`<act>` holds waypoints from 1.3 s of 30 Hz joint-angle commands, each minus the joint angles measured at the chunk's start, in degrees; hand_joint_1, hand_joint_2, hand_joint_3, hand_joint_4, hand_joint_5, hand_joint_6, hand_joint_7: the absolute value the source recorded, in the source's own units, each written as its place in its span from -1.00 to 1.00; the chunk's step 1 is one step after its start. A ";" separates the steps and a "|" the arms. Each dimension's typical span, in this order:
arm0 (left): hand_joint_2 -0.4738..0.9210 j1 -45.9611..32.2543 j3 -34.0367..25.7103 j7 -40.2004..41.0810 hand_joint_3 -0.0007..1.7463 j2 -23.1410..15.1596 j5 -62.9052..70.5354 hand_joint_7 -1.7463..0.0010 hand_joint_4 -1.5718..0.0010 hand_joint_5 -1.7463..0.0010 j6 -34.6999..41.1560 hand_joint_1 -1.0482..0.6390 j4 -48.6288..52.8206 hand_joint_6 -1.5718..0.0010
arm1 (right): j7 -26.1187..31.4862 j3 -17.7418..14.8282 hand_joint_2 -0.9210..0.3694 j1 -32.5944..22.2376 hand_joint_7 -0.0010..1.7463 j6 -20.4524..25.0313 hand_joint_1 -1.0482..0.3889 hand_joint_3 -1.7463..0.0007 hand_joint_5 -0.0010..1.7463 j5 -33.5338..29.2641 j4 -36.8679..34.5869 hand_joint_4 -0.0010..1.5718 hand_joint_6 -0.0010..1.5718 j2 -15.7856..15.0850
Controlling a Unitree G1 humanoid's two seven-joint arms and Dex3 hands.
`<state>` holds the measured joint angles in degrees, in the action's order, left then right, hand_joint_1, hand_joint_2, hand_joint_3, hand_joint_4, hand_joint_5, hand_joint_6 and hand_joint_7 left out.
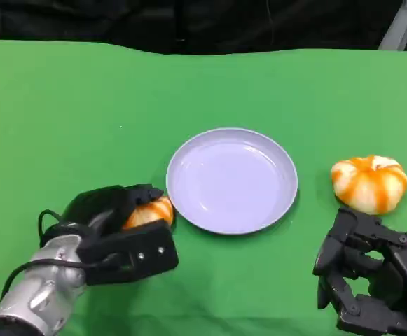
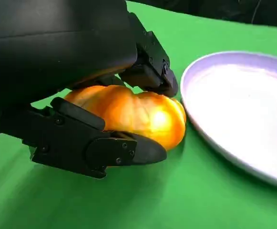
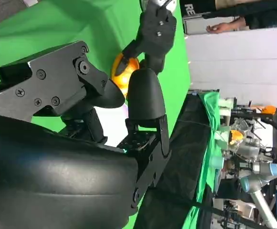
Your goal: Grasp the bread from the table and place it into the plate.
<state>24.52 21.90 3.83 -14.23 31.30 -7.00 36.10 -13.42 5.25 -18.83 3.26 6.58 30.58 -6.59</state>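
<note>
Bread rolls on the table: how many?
2. One bread roll sits left of the plate, between the left hand's open fingers; the other roll lies right of it, ahead of the right hand.

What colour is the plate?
Pale lavender, plain with no pattern; the plate shows best in the head view.

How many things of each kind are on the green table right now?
Bread: 2, one between the left robot hand's open fingers beside the plate, one lying free in front of the right robot hand
Plate: 1
Total: 3
</note>
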 commanded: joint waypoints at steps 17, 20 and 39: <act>1.00 -2.95 -4.34 10.45 -0.69 2.28 -1.27 0.93 -0.37 0.14 -6.77 0.32 2.30 -0.48 | 0.10 -0.42 -0.64 -0.38 0.80 -0.74 0.39 -0.20 1.00 0.27 0.35 -0.06 -0.20 -0.52; 1.00 -2.90 -4.32 10.71 -0.70 2.31 -1.13 0.93 -0.36 0.11 -6.93 0.33 2.50 -0.50 | 0.10 -0.41 -0.64 -0.38 0.79 -0.75 0.38 -0.19 1.00 0.27 0.35 -0.06 -0.20 -0.52; 0.91 -3.00 -1.16 10.62 -0.63 -5.55 11.25 -1.00 0.03 -1.00 5.11 0.14 -11.74 0.34 | 0.44 -0.36 -0.65 -0.67 0.79 -0.45 0.38 -0.18 1.00 0.37 0.82 -0.05 -0.19 -0.38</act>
<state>22.15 22.34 16.15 -17.37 43.03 -2.54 28.70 -13.12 5.26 -19.57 3.09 6.66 30.75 -6.57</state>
